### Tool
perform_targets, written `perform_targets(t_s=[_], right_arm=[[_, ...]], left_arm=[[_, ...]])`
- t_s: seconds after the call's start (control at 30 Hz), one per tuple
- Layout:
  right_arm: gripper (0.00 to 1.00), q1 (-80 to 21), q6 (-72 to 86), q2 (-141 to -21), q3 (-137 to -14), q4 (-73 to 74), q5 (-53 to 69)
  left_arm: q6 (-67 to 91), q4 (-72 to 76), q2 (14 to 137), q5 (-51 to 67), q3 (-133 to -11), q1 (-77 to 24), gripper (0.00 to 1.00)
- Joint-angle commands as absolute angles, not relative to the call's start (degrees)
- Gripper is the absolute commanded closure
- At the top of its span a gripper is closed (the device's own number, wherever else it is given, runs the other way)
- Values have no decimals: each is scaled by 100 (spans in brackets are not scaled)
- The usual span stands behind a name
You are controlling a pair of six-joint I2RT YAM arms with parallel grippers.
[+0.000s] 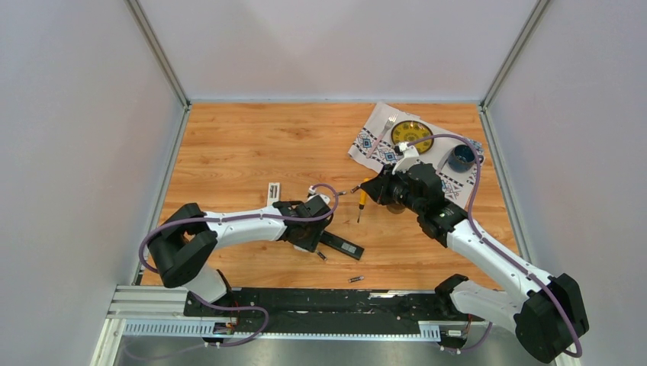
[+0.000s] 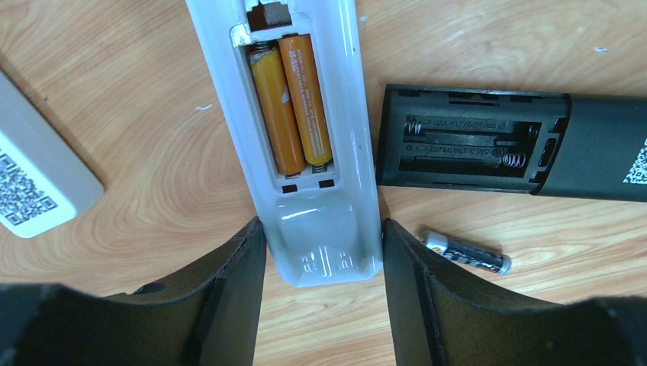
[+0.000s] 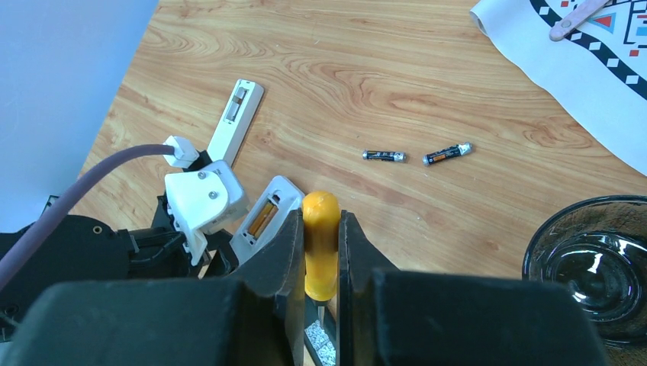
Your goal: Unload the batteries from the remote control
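Wooden tabletop below: my left pincer straddles the white remote's near end, grip uncertain; two orange batteries sit in its bay just ahead. My right pincer clamps the screwdriver.

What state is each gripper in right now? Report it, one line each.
Left gripper: jaws straddle the white remote at its near end; gripped or not cannot be told.
Right gripper: shut on the yellow screwdriver.
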State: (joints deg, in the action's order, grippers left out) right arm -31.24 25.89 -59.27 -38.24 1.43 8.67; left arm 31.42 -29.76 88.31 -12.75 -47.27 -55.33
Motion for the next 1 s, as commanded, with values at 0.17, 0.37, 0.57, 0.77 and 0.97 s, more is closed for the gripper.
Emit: perform_targets(t_s=[0.17, 0.37, 0.57, 0.77, 0.97], right_arm=[[100, -3076, 2602, -5845, -3841, -105, 844], [100, -3050, 2602, -5827, -3832, -97, 835], [100, -3023, 2610, -5783, -3823, -70, 809], [100, -2997, 2619, -5766, -3806, -53, 809], [100, -2988, 2610, -5748, -3806, -53, 817]], left_arm=[[3146, -2909, 9422, -668, -5080, -5968, 76], [3269, -2725, 9483, -484, -5203, -6073, 78], [3340, -2391, 9527, -308, -5326, -6152, 78], [3384, -2163, 9694, -167, -5580, -6205, 78], [3375, -2092, 9782, -211, -5669, -6267, 78]])
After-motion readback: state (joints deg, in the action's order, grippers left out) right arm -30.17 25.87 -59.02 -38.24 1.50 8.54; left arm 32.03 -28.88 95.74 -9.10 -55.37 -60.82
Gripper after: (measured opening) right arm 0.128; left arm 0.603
